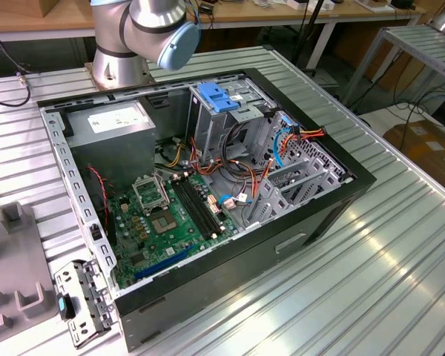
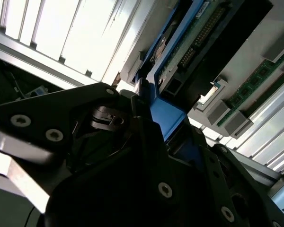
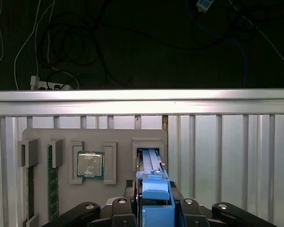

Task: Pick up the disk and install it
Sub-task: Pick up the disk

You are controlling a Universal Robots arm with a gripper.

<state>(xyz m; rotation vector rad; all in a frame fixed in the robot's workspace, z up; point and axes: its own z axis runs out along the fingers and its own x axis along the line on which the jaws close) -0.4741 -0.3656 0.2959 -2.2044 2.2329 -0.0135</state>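
- Judged to be in the pick-up half of the task, with installing not yet begun.
- Seen in both wrist views: the gripper clamped on the blue end tab of the disk, jaws pressed to either side of the tab.
- Found standing on edge in a slot of the grey holder tray, that disk, with a processor chip and a memory stick lying in recesses of their own alongside; hard to tell whether fully seated or raised a little.
- Calls, as a judgement, for a straight draw along the slot with no twist, given the close walls on both sides of the blue rails.
- Resting on a ribbed aluminium surface: the open computer case, mid-frame in the exterior view.
- Inside the case: a light-blue latch plate on the drive cage at 12 o'clock, the motherboard at 7 o'clock.
- Bolted to the surface at 11 o'clock of the case: the arm.
- Around the room: a wooden bench at 11 o'clock, a second metal table at 2 o'clock, cardboard on the floor at 3 o'clock.
- Beyond the surface's edge in the first wrist view: loose cables on a dark floor.
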